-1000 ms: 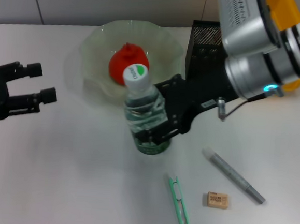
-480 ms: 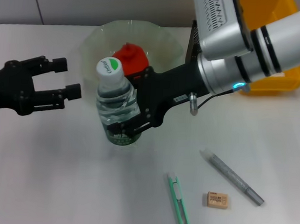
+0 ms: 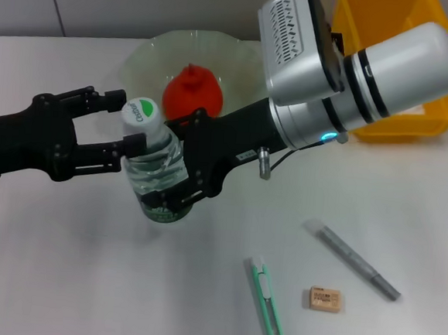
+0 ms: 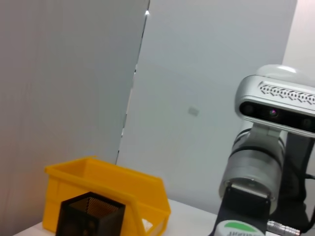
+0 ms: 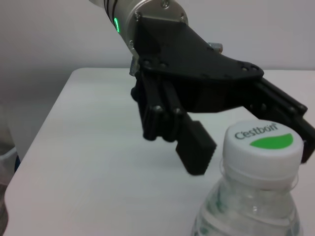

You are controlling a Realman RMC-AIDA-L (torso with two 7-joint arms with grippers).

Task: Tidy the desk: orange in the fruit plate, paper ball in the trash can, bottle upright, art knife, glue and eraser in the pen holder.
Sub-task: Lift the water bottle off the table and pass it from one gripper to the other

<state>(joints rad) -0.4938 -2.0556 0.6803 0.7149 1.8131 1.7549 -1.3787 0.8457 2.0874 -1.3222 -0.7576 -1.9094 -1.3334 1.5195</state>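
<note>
A small clear plastic water bottle (image 3: 155, 170) with a green label and white-and-green cap is held upright above the white desk (image 3: 83, 281), clamped around its body by the right gripper (image 3: 178, 181), which reaches in from the right. The left gripper (image 3: 122, 132) comes in from the left with its fingers spread wide on either side of the bottle's cap and neck; contact cannot be confirmed. Just beyond the bottle, a red-orange lumpy orange (image 3: 192, 93) sits in the pale-green scalloped glass fruit plate (image 3: 151, 53). The bright yellow plastic trash can (image 3: 411, 112) stands at the far right. Nearer, to the right, lie a green art knife (image 3: 269, 309), a grey glue stick (image 3: 353, 261) and a small beige eraser (image 3: 324, 300), each apart from the others. The black mesh pen holder (image 4: 90, 216) appears in front of the bin in the left wrist view.
</note>
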